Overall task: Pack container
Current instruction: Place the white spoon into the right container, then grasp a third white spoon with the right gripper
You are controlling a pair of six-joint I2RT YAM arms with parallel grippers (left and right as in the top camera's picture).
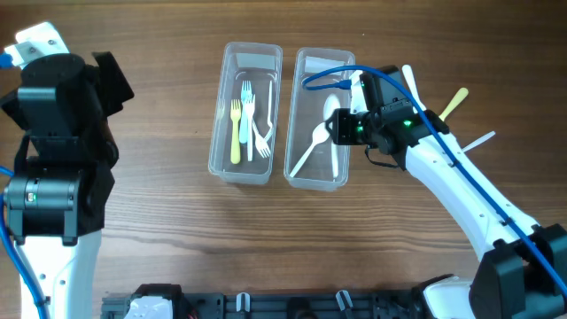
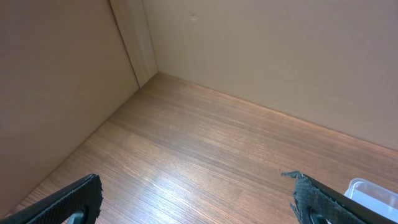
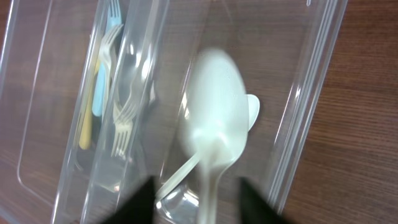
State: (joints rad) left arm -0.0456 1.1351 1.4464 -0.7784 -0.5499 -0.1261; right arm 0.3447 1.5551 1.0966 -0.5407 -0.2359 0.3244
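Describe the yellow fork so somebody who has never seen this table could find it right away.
Two clear containers sit side by side on the wooden table; look in the left container, which holds forks. The yellow fork lies lengthwise nearest its left wall, the only yellow piece beside a blue fork and white forks.

No text, label, brand, number or sign can be read in any of the views. Nothing legible is shown on the left clear container (image 1: 257,62), the right clear container (image 1: 310,80) or the wooden table (image 1: 266,239).
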